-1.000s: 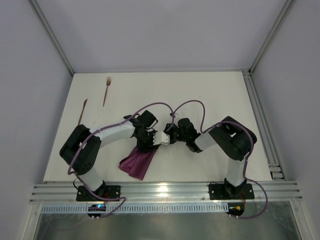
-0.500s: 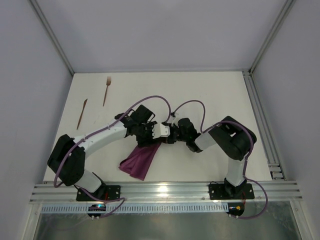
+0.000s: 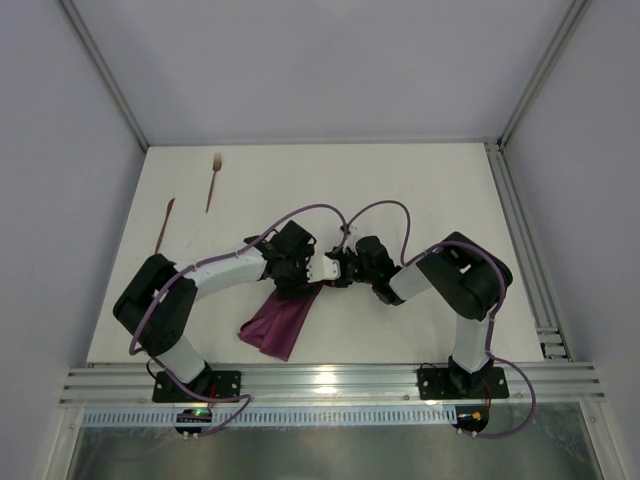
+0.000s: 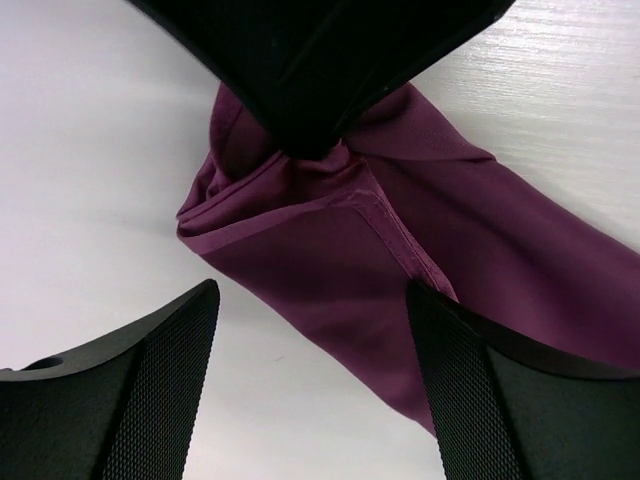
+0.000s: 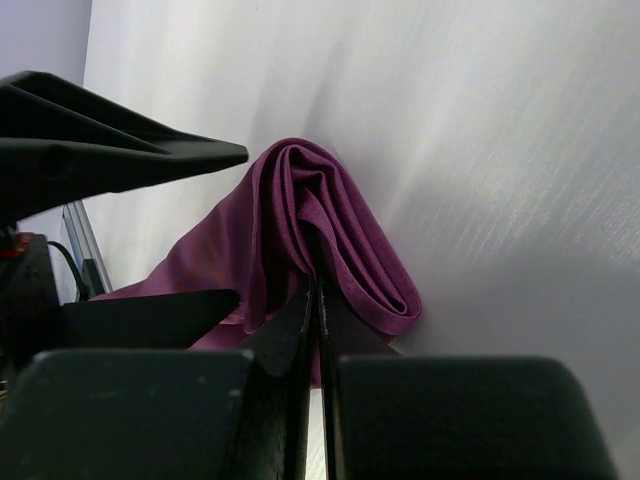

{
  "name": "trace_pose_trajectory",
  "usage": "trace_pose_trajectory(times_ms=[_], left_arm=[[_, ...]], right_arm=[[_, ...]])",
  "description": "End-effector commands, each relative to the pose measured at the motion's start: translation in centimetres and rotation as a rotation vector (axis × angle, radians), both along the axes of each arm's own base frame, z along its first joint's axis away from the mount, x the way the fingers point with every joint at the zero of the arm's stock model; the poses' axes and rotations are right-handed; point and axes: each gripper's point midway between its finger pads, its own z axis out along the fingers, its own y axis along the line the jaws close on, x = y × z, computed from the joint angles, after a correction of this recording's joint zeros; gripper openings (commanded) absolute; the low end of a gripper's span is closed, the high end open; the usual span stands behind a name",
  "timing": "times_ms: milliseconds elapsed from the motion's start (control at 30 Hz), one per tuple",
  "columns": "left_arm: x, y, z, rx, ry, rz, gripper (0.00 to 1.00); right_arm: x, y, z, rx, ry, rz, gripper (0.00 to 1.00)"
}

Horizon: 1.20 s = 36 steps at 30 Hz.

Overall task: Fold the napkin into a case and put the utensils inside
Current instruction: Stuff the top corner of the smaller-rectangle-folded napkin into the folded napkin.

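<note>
The plum napkin (image 3: 280, 322) lies folded in a narrow rumpled strip running toward the near edge; I cannot tell whether it forms a case. Its far end is pinched in my right gripper (image 5: 315, 292), which is shut on the bunched folds of the napkin (image 5: 340, 235). My left gripper (image 4: 312, 375) stands open over the same end of the napkin (image 4: 420, 260), its fingers (image 4: 150, 385) apart with cloth and table between them. From above, the left gripper (image 3: 312, 278) and right gripper (image 3: 338, 275) meet tip to tip. The utensils, a fork (image 3: 213, 180) and a knife (image 3: 165, 222), lie far left.
White table (image 3: 420, 190) with an aluminium rail (image 3: 320, 380) along the near edge and another down the right side (image 3: 520, 230). Grey walls enclose the table. Purple cables loop over both arms.
My left gripper has opened and let go of the napkin's far end, and the left arm has shifted slightly. The right gripper stays shut on the cloth.
</note>
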Motion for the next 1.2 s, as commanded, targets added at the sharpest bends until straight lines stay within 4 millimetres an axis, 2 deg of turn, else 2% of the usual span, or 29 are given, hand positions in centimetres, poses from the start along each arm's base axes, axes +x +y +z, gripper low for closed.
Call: trace_pose_trajectory(times_ms=[0,133,333,433,600,700,1033,1167], left_arm=[[0.8,-0.6,-1.0,0.034,-0.068,-0.043,0.78],[1.0,-0.7,-2.1,0.060,-0.103,-0.051,0.77],[0.3,-1.7,-1.9,0.025,-0.087,-0.064,0.77],[0.2,-2.5,-0.9,-0.015,-0.064,-0.039,0.77],[1.1,-3.9,2.0,-0.097,-0.089,0.022,0.79],[1.0,-4.1,2.4,-0.106,-0.062,0.055,0.79],[0.2,-2.9,-1.1,-0.007,0.006,0.077,0.79],[1.2,-1.8,-2.2,0.049,-0.039,0.128,0.76]], right_arm=[[1.0,0.6,1.0,0.028,-0.045,-0.003,0.04],[1.0,0.6,1.0,0.026,-0.046,-0.001,0.04],[0.9,0.6,1.2,0.028,-0.050,0.005,0.04],[0.9,0.6,1.3,0.030,-0.050,0.004,0.04],[1.0,0.5,1.6,0.032,-0.059,-0.001,0.04],[1.1,0.6,1.8,0.033,-0.064,-0.003,0.04],[1.2,0.5,1.8,0.030,-0.068,-0.008,0.04],[1.1,0.5,1.8,0.028,-0.069,-0.004,0.04]])
